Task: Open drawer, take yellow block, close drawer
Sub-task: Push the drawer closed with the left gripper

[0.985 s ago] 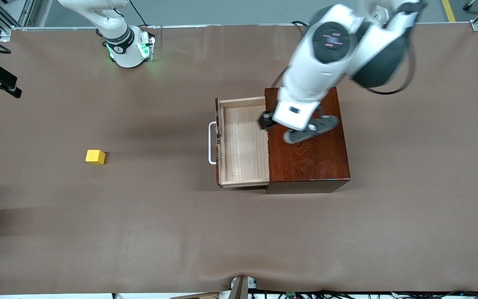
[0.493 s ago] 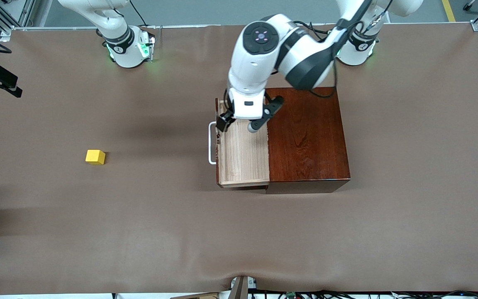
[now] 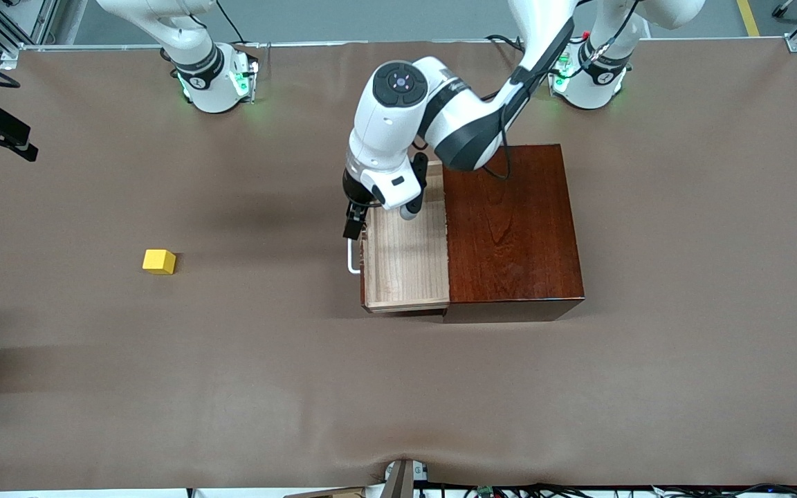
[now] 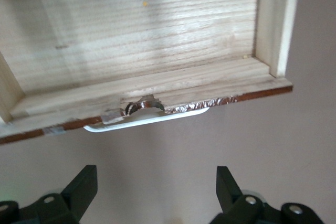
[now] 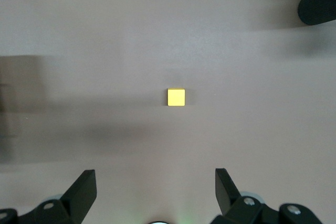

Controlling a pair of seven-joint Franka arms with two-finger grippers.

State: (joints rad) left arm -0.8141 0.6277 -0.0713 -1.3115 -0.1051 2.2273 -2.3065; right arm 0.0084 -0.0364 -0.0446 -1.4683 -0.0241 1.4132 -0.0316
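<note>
The drawer (image 3: 405,256) stands open and empty. The block (image 3: 159,261), at 9 o'clock from it, is rigid and light; opposite flat faces can be gripped. Left gripper (image 4: 152,195), over the handle (image 4: 147,121), and right gripper (image 5: 152,195), over the block, are spread wide, empty.

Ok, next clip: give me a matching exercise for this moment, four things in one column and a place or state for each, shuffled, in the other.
Things:
1. drawer
2. yellow block
3. left tool
4. right tool

Places or states:
A. open, high over the yellow block
B. pulled out of the dark wooden box, nothing in it
C. open, over the bare table just off the drawer's white handle
D. on the table toward the right arm's end, apart from the box

Pairs: 1-B, 2-D, 3-C, 4-A
</note>
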